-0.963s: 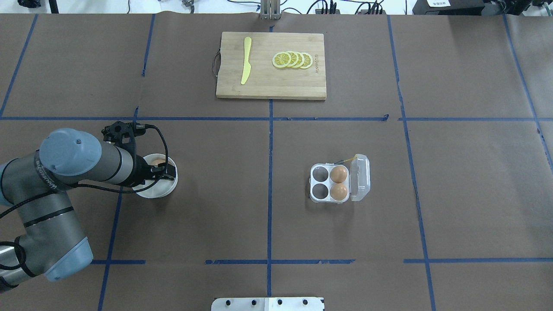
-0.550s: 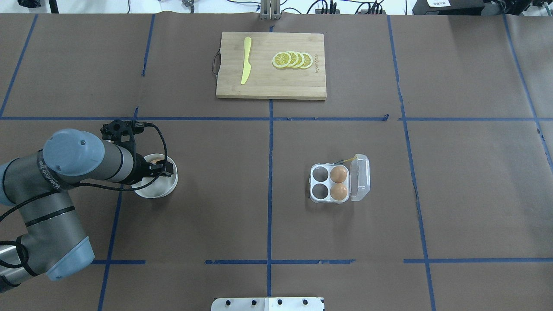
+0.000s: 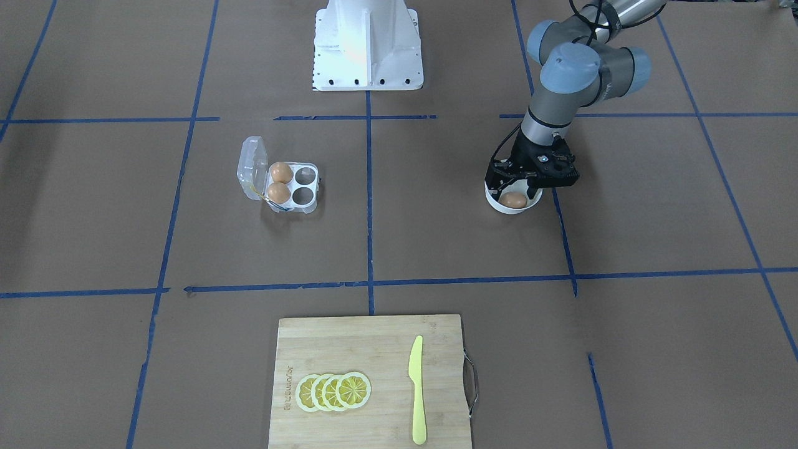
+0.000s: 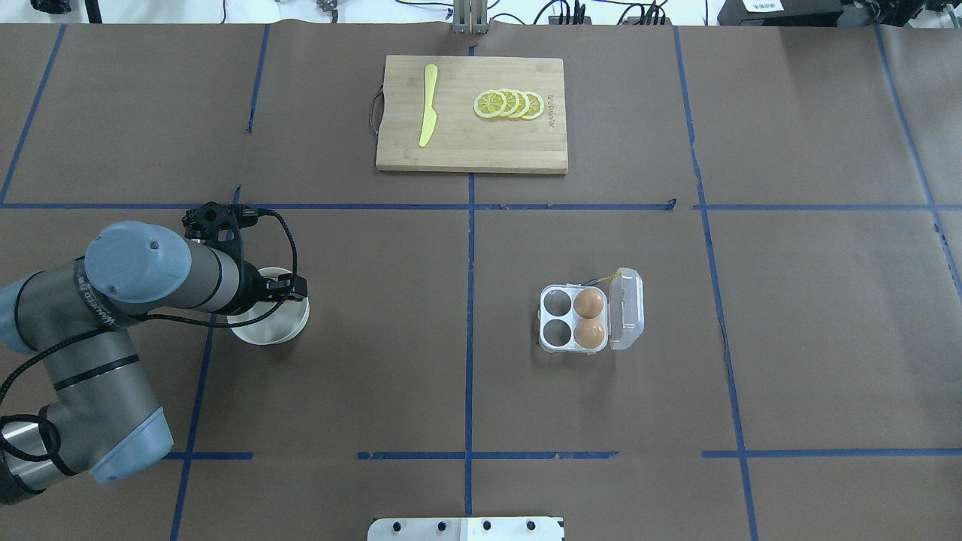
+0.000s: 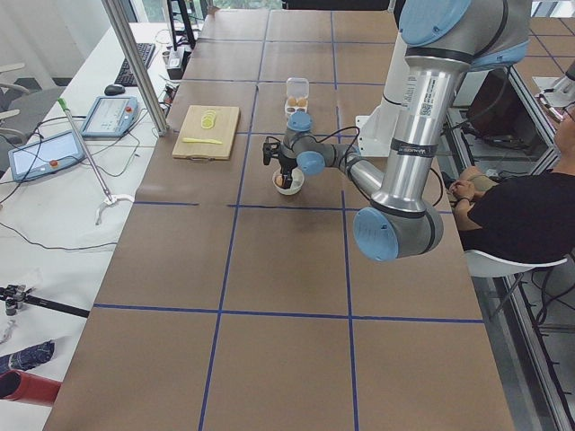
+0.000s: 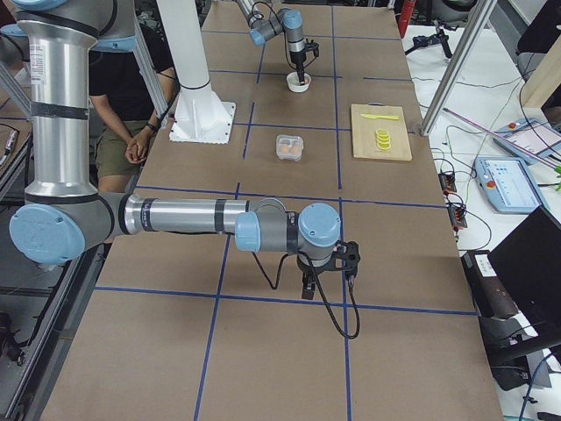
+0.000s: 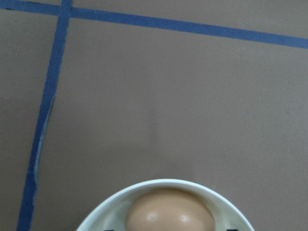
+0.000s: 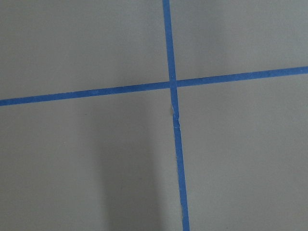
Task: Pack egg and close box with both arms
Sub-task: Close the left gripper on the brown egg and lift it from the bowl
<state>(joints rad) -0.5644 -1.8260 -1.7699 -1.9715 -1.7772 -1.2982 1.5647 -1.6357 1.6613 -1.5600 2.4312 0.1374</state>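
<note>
In the overhead view, the bowl [image 4: 282, 329] sits centre-left, the egg [image 3: 514, 199] in it. The box [image 4: 628, 312] lies right of centre. The cutting board [image 4: 481, 146], top centre, bears the knife [image 4: 428, 105] left of the lemon slices [image 4: 509, 104].

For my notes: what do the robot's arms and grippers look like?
The left arm and right arm are grey metal tubes with rounded pale-blue joint caps; the left arm has a dark band with white lettering. The left gripper and right gripper are black. A black cable loops beside the left wrist.
</note>
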